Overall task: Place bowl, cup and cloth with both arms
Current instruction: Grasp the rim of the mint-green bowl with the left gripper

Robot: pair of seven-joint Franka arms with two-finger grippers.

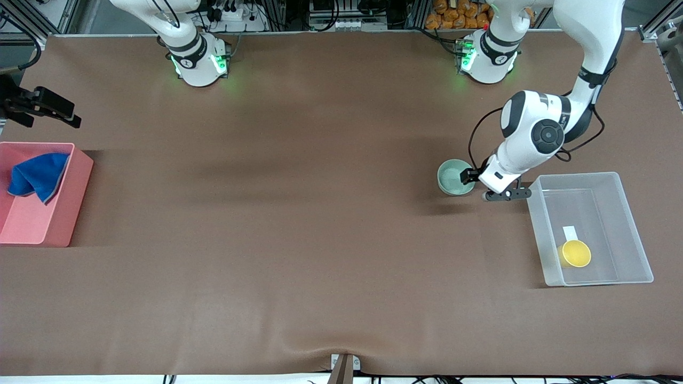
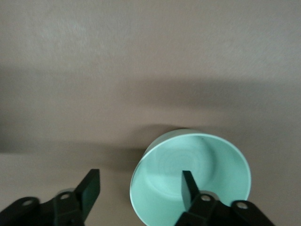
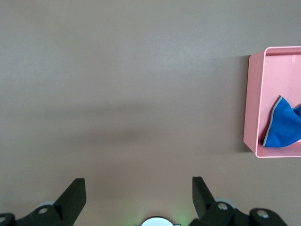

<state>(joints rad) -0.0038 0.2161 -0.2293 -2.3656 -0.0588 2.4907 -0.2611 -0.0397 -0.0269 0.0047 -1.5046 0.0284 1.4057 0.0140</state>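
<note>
The bowl [image 1: 455, 177] sits upright on the brown table [image 1: 299, 240], toward the left arm's end, just beside the clear bin [image 1: 637, 234] and about level with that bin's edge farther from the front camera. The left gripper [image 1: 471, 176] is at the bowl's rim. In the left wrist view its fingers are spread wide apart: one finger [image 2: 190, 186] is above the bowl's opening, while the other finger [image 2: 89, 188] stands outside it over bare table [image 2: 141, 61], so the rim lies between them.

The cup [image 1: 574, 253] stands inside the clear bin, at the corner nearer the front camera, upright with its mouth facing up, just beside a small white label [image 1: 570, 233] on the bin's floor.

The cloth [image 1: 37, 176] lies crumpled in the pink bin [image 1: 37, 226] at the right arm's end of the table, bunched in the part of it farther from the front camera. The right wrist view shows the cloth [image 3: 282, 125] with its grey trim, inside the pink bin [image 3: 254, 94].

The right gripper [image 1: 50, 109] waits in the air by the table edge at the right arm's end, near the pink bin. Its fingers [image 3: 75, 195] are spread wide and hold nothing.
</note>
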